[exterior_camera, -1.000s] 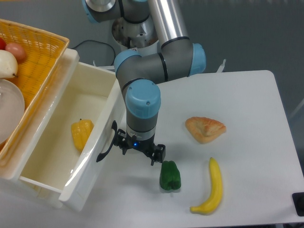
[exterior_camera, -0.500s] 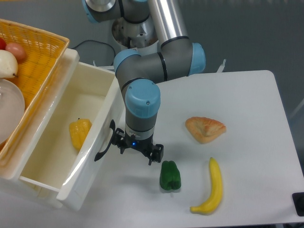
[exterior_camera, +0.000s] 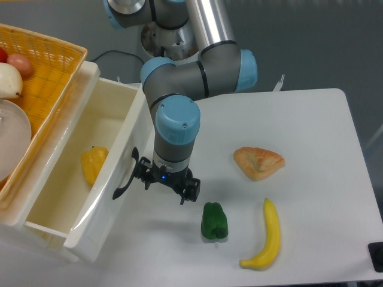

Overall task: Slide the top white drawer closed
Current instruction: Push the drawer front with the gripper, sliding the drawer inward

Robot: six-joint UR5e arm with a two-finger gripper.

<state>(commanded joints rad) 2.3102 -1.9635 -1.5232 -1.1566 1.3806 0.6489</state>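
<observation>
**Open white drawer with the gripper at its front**

The top white drawer (exterior_camera: pixel 90 161), a deep glossy white plastic box with one curved black handle (exterior_camera: pixel 124 178) on its front, stands pulled out at the left of the white table (exterior_camera: pixel 311 131). Its front panel runs diagonally from upper right to lower left. Inside it lies one yellow bell pepper (exterior_camera: pixel 93 165), close behind the front wall.

The black two-finger gripper (exterior_camera: pixel 166 185) on the grey and blue arm (exterior_camera: pixel 179 113) points down, right beside the drawer front, next to the handle. One finger (exterior_camera: pixel 142 174) sits near the handle, the other (exterior_camera: pixel 189 191) towards the table's middle. The fingers stand spread with nothing seen between them; whether the near finger touches the drawer front or handle cannot be told from this angle.

On the table, to the right of the gripper, are three items: one dark green bell pepper (exterior_camera: pixel 214 221) just below and right of the gripper, one yellow banana (exterior_camera: pixel 267 236) further right, and one golden-brown pastry triangle (exterior_camera: pixel 258 162) above the banana. All three lie away from the drawer front, on the far side of the gripper.

Above the drawer, at the top left, sits one yellow wicker basket (exterior_camera: pixel 51 72) holding a white round fruit (exterior_camera: pixel 9 81), a reddish one (exterior_camera: pixel 20 62), and part of a white dish (exterior_camera: pixel 12 140).
</observation>
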